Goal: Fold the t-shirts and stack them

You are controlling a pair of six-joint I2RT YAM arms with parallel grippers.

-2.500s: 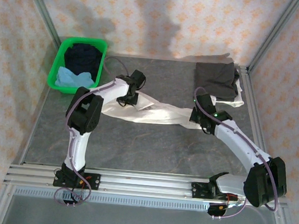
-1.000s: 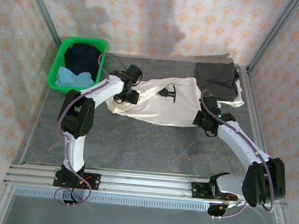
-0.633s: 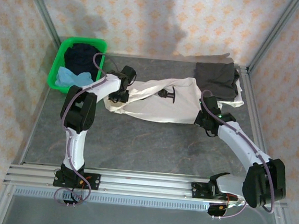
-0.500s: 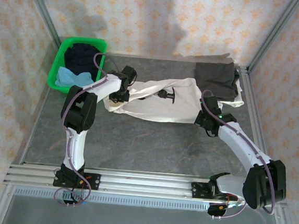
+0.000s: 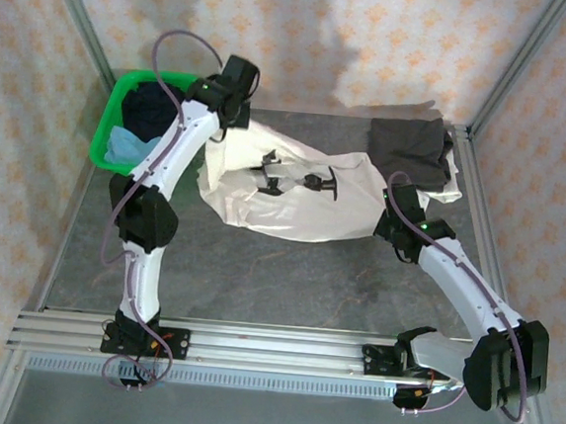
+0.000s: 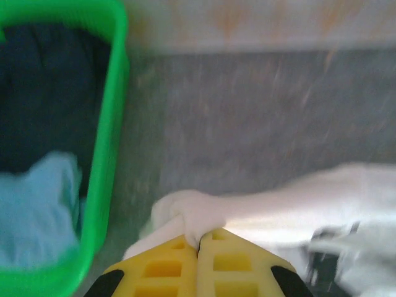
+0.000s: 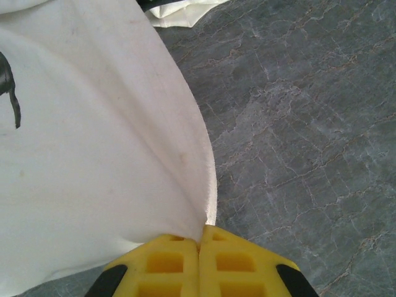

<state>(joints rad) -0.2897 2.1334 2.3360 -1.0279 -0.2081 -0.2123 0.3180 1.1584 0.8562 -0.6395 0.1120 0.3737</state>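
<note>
Off-white t-shirt (image 5: 299, 199) is spreading much wider than half a second ago. It was a twisted band mid-tabletop, and now it's stretching between both arms with its black prints facing up.

Left pincer (image 6: 198, 240) is pressing together on the shirt's far-left corner. That arm has been swinging up and back, and the corner is now hanging just beside the green basket (image 5: 103, 135). Right pincer (image 7: 201, 235) is pinching the right hem, jaws closed on the cloth, staying roughly where it was.

The shirt's near edge is sagging toward the middle of the tabletop (image 5: 258, 269). The whole near half there is lying bare, so there is plenty of room on that side. The far side is running tight, with the wall right behind the left wrist.

The dark grey shirt (image 5: 407, 149) is sitting folded in the far-right corner, just beside the off-white shirt's right end, with some white cloth (image 5: 454, 187) poking out under it. The basket is occupying the far-left corner, holding the navy shirt (image 5: 155, 107) and the light blue shirt (image 5: 130, 147), right next to the left arm's path.
</note>
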